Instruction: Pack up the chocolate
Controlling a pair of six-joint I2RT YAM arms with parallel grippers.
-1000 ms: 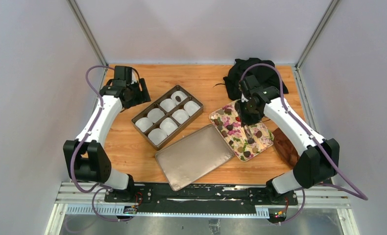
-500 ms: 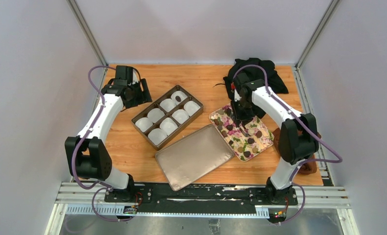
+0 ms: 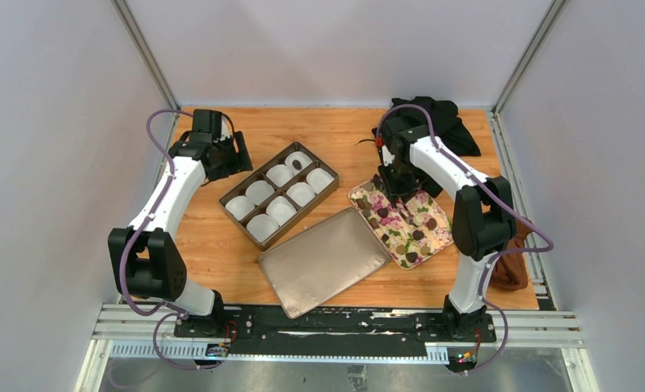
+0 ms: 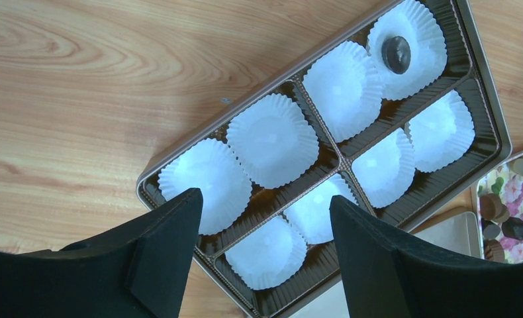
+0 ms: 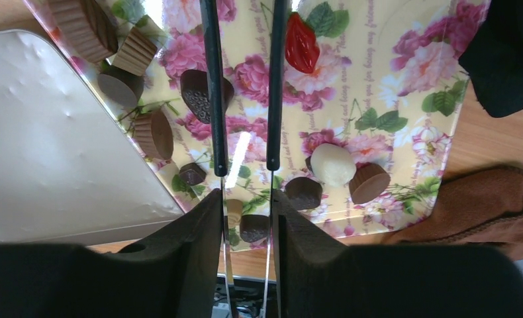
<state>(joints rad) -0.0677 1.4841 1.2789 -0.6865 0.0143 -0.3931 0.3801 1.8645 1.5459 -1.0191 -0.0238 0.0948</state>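
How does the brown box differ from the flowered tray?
The box is plain brown and split into four compartments, each lined with two white paper cups; the tray is flower-printed and undivided. The box holds a single chocolate, in a corner cup; the tray holds many loose pieces of mixed shapes and colours. Both are rectangular and lie on the wooden table.

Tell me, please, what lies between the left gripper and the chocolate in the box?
Empty white paper cups in the box, as the left wrist view shows. The chocolate sits in the far corner cup; the left gripper hangs open.
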